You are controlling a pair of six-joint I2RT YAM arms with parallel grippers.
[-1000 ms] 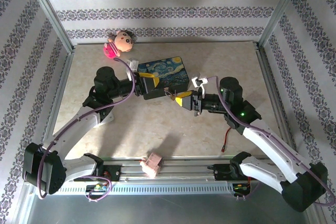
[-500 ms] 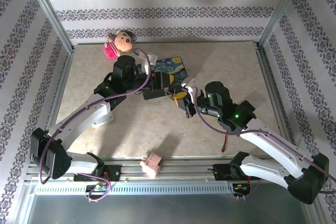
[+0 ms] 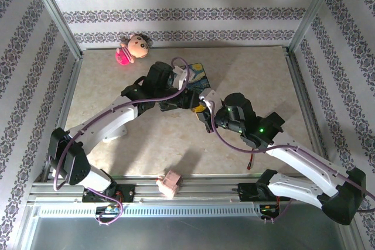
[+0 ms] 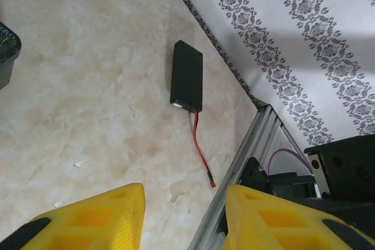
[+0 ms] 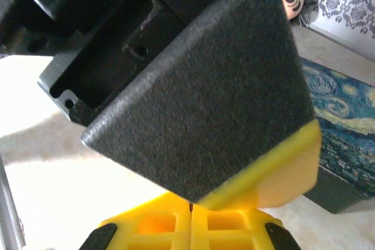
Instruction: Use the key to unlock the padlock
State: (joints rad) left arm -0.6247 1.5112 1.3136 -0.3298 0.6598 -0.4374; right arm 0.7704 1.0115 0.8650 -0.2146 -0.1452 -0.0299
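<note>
Counts first: two grippers, one box (image 5: 345, 115), one doll (image 3: 132, 49), one pink block (image 3: 170, 184), and one black pack (image 4: 187, 84) with one red wire (image 4: 201, 156).

My left gripper (image 4: 184, 215) is partly open, its yellow fingers (image 4: 99, 218) with bare table (image 4: 88, 86) between them and nothing held. My right gripper (image 5: 190, 226) has its two yellow fingers pressed together, with only a thin seam between. A dark sliver shows at the top of that seam, and I cannot tell whether it is the key.

From above, both grippers meet at the near edge of the box, mid-table. In my right wrist view, one black, yellow-tipped finger of my left gripper looms just over my right fingers. I cannot tell whether they touch.

I cannot make out the padlock, because my fingers cover the spot where the grippers meet. The box is cut off at the frame's right edge, and from above my left arm hides most of it.

The doll lies at the far left corner. The block sits on the near rail between my bases. The pack lies flat on the table near the frame rail, with its wire trailing from one end.
</note>
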